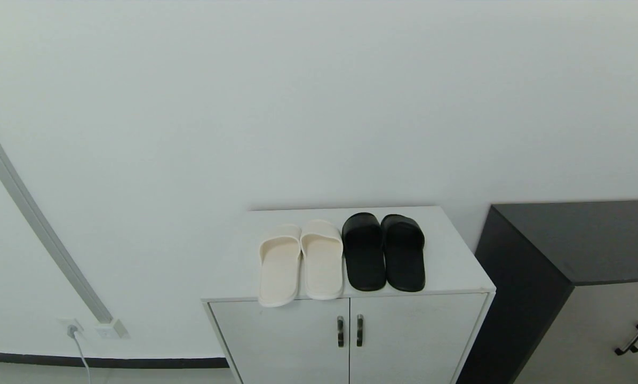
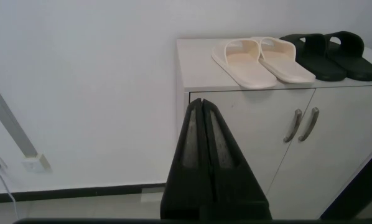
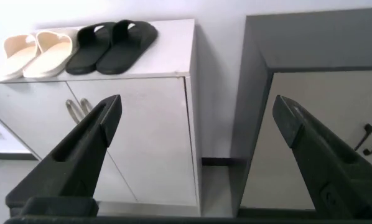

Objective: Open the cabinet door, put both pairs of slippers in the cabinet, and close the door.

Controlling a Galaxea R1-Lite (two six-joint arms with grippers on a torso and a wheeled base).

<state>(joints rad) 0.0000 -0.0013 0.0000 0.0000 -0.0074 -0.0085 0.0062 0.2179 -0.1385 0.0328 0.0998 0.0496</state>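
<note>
While the left gripper [image 2: 203,103] is closed, the right gripper [image 3: 197,104] gapes.

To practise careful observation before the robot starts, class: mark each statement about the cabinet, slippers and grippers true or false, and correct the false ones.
1. The cream slippers and black slippers lie on top of the white cabinet. True.
2. The cabinet doors stand open. False: both are shut.
3. The black slippers lie to the robot's left of the cream slippers. False: to their right.
4. The left gripper is shut, the right gripper open. True.
</note>
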